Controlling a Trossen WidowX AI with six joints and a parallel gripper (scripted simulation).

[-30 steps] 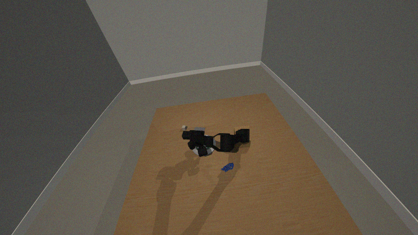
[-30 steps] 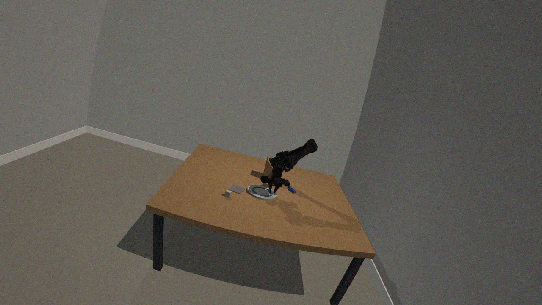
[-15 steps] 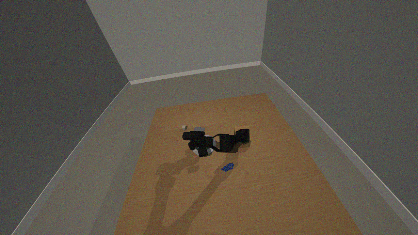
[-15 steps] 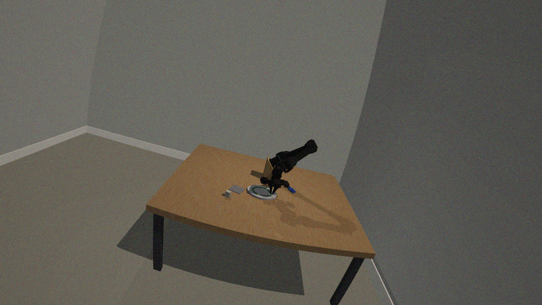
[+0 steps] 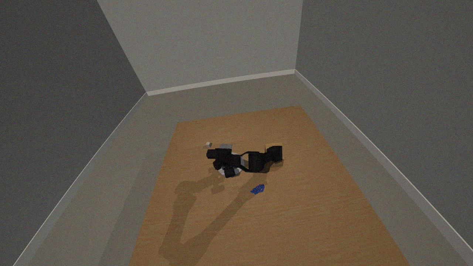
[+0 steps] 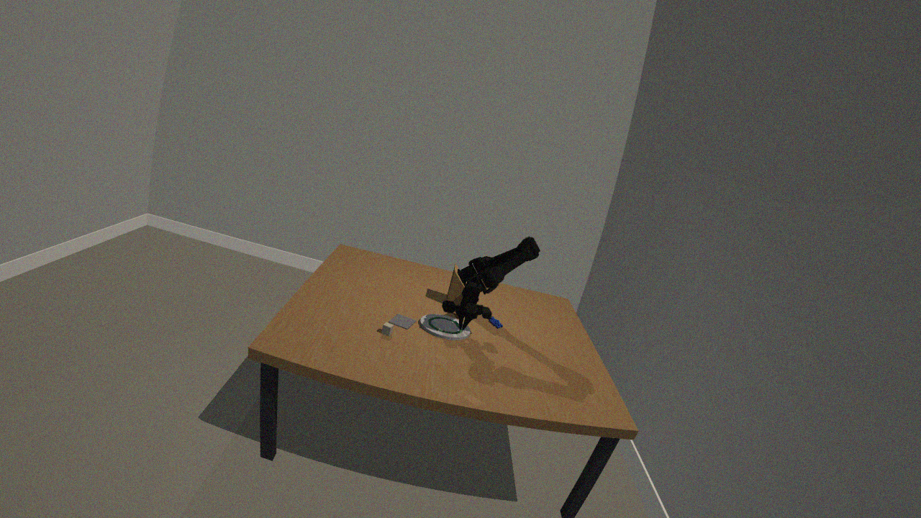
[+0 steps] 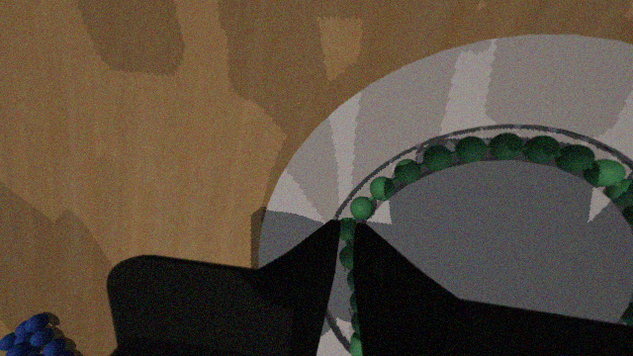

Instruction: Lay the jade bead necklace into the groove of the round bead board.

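Note:
The jade bead necklace (image 7: 506, 145) (image 6: 429, 323) lies as a green loop on the round bead board (image 7: 406, 99) (image 6: 423, 324). In the wrist view its far beads follow the curved dark groove line closely, just inside it. On the left, the beads run straighter, with a gap to the line. My gripper (image 7: 346, 231) (image 6: 462, 329) is down at the board's near-left part, its fingertips shut on a bead of that left stretch. The right finger covers part of the beads below. The near side of the loop is out of the wrist view; the arm hides most of the board in the top view.
A blue bead string (image 5: 258, 189) (image 6: 495, 321) (image 7: 40, 336) lies bunched on the table beside the board. A flat grey tile (image 5: 226, 145) (image 6: 401, 320) and a small pale block (image 5: 208, 144) (image 6: 386, 329) lie on its other side. An upright wooden panel (image 6: 454, 283) stands behind the board.

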